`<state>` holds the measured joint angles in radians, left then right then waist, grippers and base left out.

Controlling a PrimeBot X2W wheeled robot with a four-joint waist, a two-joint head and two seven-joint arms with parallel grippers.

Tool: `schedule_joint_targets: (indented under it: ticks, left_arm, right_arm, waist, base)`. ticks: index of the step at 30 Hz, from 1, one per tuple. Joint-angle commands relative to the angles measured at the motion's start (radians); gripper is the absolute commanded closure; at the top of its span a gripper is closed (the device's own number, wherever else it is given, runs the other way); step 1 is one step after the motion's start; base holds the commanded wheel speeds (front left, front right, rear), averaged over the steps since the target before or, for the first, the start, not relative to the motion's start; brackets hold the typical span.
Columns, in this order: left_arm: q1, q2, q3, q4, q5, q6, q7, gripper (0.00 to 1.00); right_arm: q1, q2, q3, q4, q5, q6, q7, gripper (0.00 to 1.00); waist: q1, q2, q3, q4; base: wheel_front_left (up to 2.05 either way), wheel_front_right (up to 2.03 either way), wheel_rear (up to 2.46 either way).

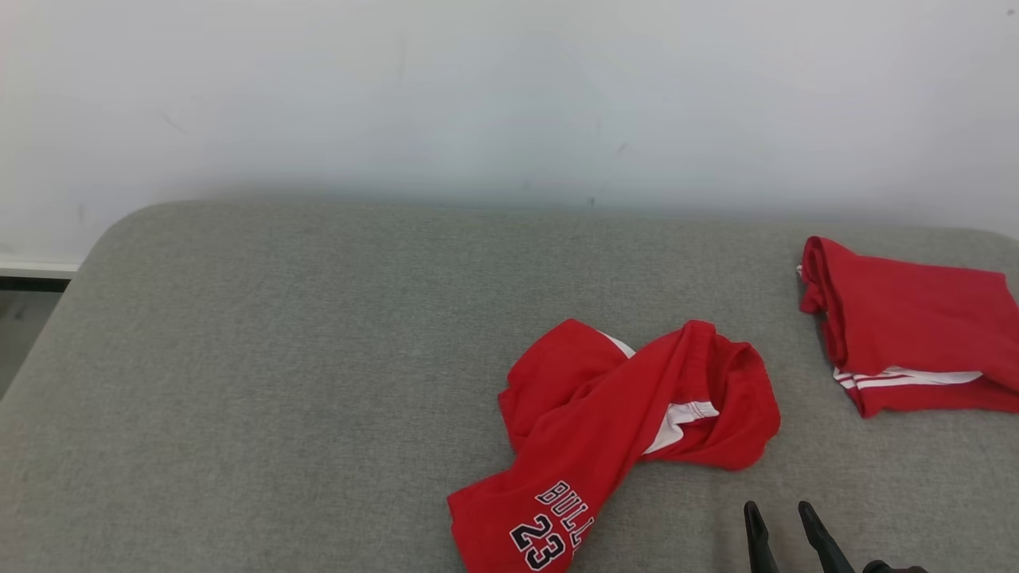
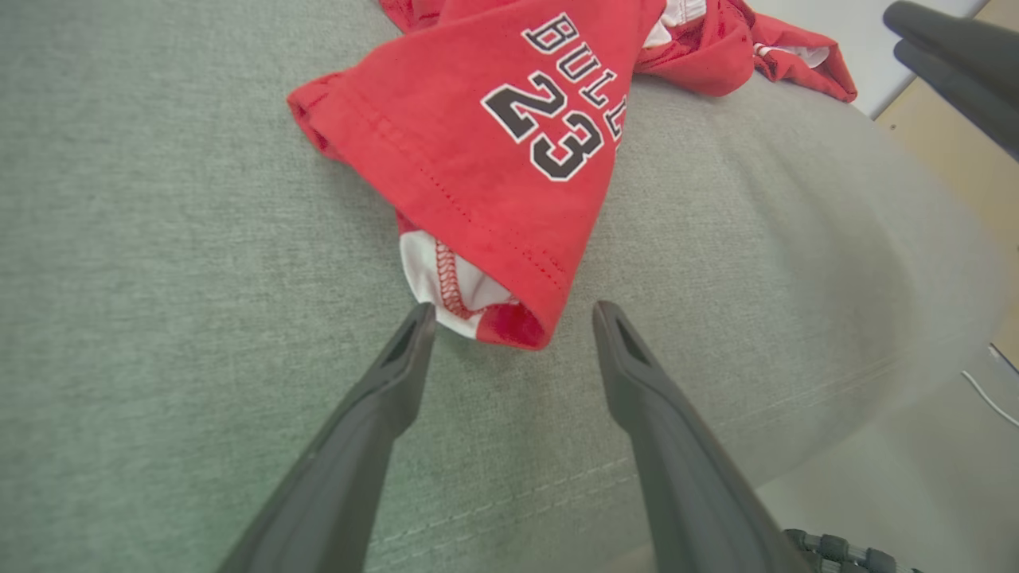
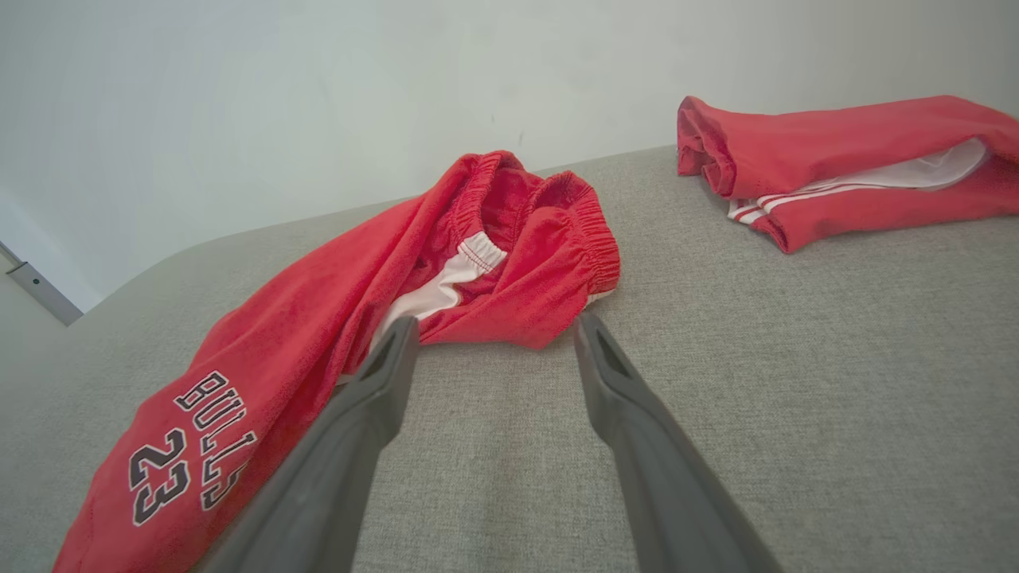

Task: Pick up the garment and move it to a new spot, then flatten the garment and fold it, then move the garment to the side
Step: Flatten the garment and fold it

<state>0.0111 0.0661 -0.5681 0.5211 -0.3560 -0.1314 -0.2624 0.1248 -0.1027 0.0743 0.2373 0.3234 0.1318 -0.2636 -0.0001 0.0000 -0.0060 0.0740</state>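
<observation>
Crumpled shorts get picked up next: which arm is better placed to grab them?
Probably left. The left claw stands open either side of the leg hem of the shorts; the right claw, also open, sits short of their waistband.

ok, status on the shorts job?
Both open, empty: left claw at the shorts leg hem, right claw near the waistband. Garment crumpled, not lifted. A folded red pair sits apart, not blocking.

The red garment (image 1: 605, 414), shorts with white side panels and an elastic waistband, lies crumpled and twisted on the grey padded surface (image 1: 279, 382), right of its middle. One leg, printed "BULLS 23" in black, stretches toward the near edge, and the waistband is bunched at the right.
</observation>
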Motion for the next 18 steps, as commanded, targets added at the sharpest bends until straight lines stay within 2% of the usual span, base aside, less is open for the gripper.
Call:
schedule_joint_targets:
  ticks: [1, 3, 4, 5, 6, 13, 18]
  left_arm:
    - [-0.009, -0.028, -0.025, 0.03, -0.019, 0.002, -0.002, 0.0]
    - [-0.052, -0.026, -0.038, 0.052, -0.044, 0.002, -0.002, 0.0]
    - [-0.064, -0.024, -0.041, 0.051, -0.042, 0.002, -0.002, 0.13]
    - [-0.079, -0.026, -0.037, 0.037, -0.044, 0.002, -0.003, 0.61]
    - [-0.088, -0.027, -0.037, 0.029, -0.05, 0.002, -0.002, 1.0]
    - [-0.076, -0.015, 0.053, -0.05, 0.012, 0.002, -0.002, 1.0]
    - [-0.031, 0.004, 0.098, -0.168, 0.045, 0.002, -0.002, 1.0]
  right_arm:
    - [-0.005, 0.003, 0.0, -0.002, -0.003, -0.002, -0.001, 0.0]
    - [-0.024, 0.006, 0.005, -0.004, -0.002, -0.002, -0.001, 0.0]
    - [-0.025, 0.005, 0.005, -0.004, -0.002, -0.002, -0.001, 0.0]
    - [-0.025, 0.004, 0.005, -0.004, -0.001, -0.002, -0.001, 0.0]
    - [-0.026, 0.005, 0.004, -0.004, -0.001, -0.002, -0.001, 0.0]
    - [-0.011, 0.013, -0.01, 0.001, 0.0, -0.002, -0.001, 0.0]
    - [-0.007, 0.022, -0.014, 0.0, -0.001, -0.002, -0.001, 0.0]
  waist:
    - [0.0001, 0.0, 0.007, -0.022]
    - [0.0001, 0.0, 0.011, -0.038]
    - [0.0001, 0.0, 0.011, -0.041]
    - [0.0001, 0.0, 0.012, -0.043]
    - [0.0001, 0.0, 0.013, -0.044]
    - [0.0001, 0.0, 0.012, -0.018]
    - [0.0001, 0.0, 0.013, 0.018]
  base:
    - [0.0, 0.0, 0.0]
    - [0.0, 0.0, 0.0]
    - [0.0, 0.0, 0.0]
    - [0.0, 0.0, 0.0]
    - [0.0, 0.0, 0.0]
    - [0.0, 0.0, 0.0]
    - [0.0, 0.0, 0.0]
